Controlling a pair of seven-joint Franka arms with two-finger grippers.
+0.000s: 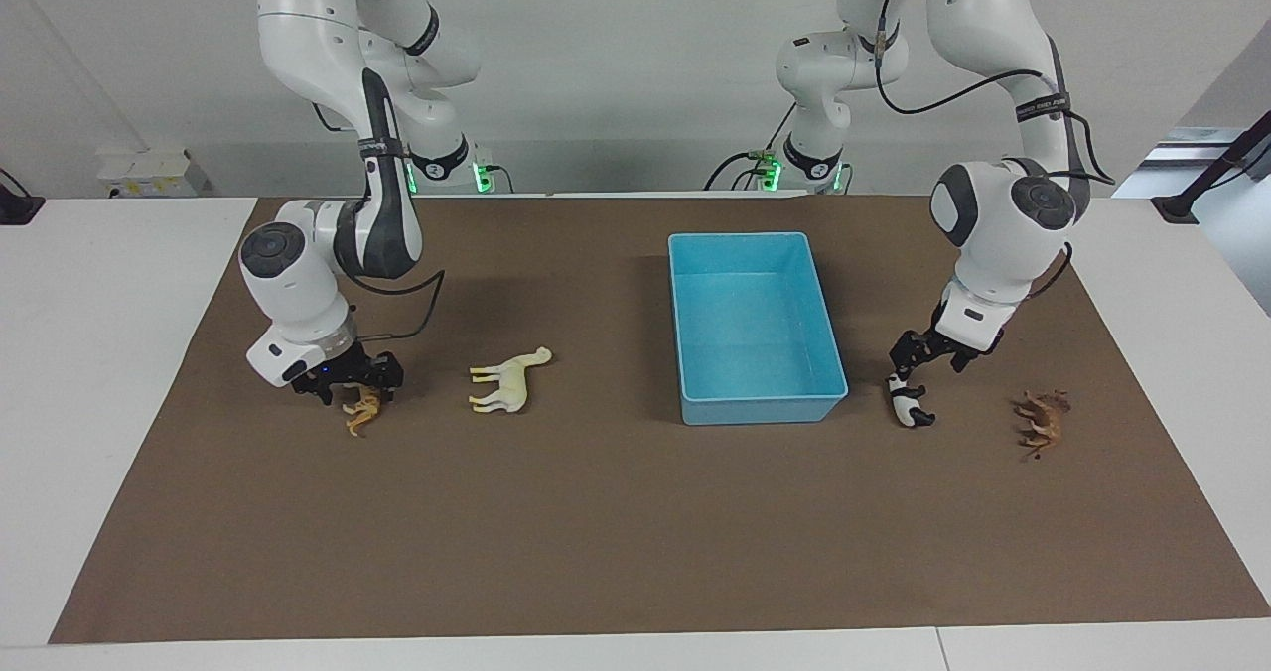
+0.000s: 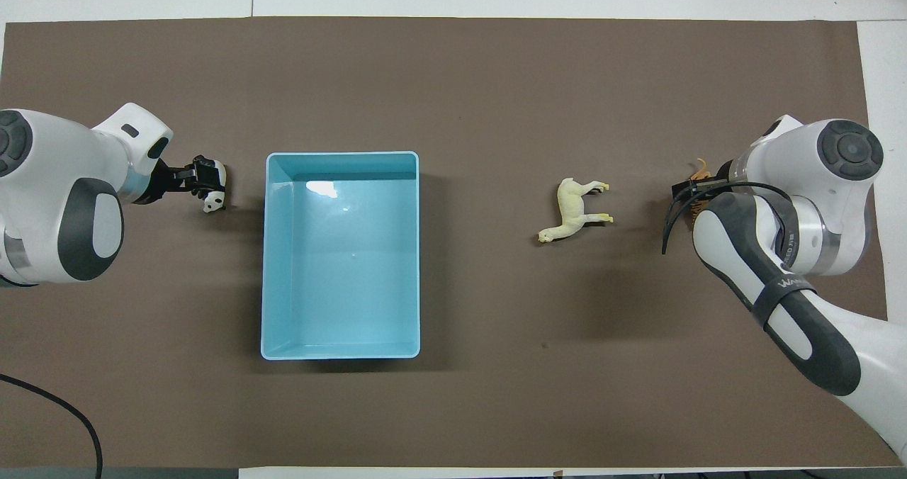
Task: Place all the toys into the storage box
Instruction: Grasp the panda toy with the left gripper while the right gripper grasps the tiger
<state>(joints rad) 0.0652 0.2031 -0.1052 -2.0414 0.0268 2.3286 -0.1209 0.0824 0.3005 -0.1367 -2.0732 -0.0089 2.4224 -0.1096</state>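
Note:
The light blue storage box [image 1: 763, 410] [image 2: 341, 156] stands empty on the brown mat. My right gripper [image 1: 355, 385] is open and low over the orange tiger [image 1: 362, 415] [image 2: 700, 170], straddling its upper part. In the overhead view my right arm hides most of that toy. The cream horse [image 1: 508, 381] [image 2: 575, 210] lies between the tiger and the box. My left gripper [image 1: 921, 358] [image 2: 195, 180] hangs open just above the panda [image 1: 909, 405] [image 2: 214, 194], which lies beside the box. The brown animal [image 1: 1041, 421] lies toward the left arm's end, hidden under that arm in the overhead view.
The brown mat [image 1: 616, 532] covers most of the white table [image 1: 89, 334]. A black cable [image 2: 71, 415] trails over the mat's corner near the left arm.

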